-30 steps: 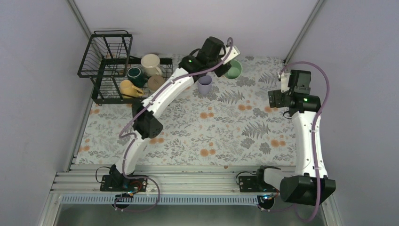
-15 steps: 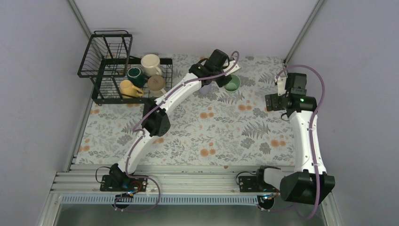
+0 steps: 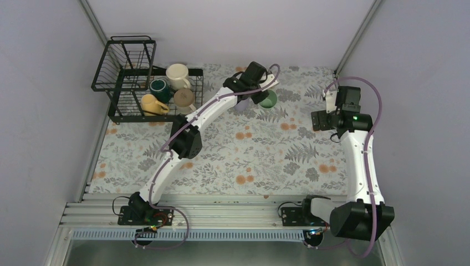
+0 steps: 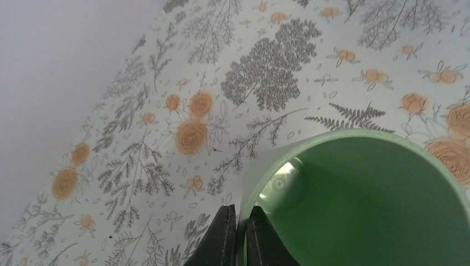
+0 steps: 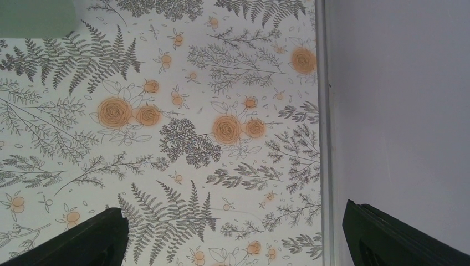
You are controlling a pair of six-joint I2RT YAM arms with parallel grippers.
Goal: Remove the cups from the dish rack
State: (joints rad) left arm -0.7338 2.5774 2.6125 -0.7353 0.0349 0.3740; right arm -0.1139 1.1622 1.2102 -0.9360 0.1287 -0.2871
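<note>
The mint-green cup point(image 4: 366, 199), handleless and glossy inside, was noted clamped at its rim by the left hand point(image 4: 238, 231) at the far floral tabletop point(image 4: 166, 111), well apart from the dish rack point(image 3: 123, 65); the right hand point(image 5: 238, 238) was held spread wide.

1. Left wrist view: the left gripper point(image 4: 239, 224) shows only its finger point(image 4: 224, 241) tips; the rest is cut off by the bottom edge. They are pinched on the wall of the mint-green tumbler point(image 4: 360, 199), itself cropped right and below.
2. Overhead: that tumbler sits under the claw, only part of the rim showing.
3. Lavender tumbler point(image 3: 240, 105), just beside the claw, is mostly covered by the left arm point(image 3: 210, 105).
4. Right wrist view: the right gripper point(image 5: 234, 210), spread wide, is cropped to two dark corners. Green patch point(image 5: 36, 16) ahead-left, blurred and cut off; identity unclear.
</note>
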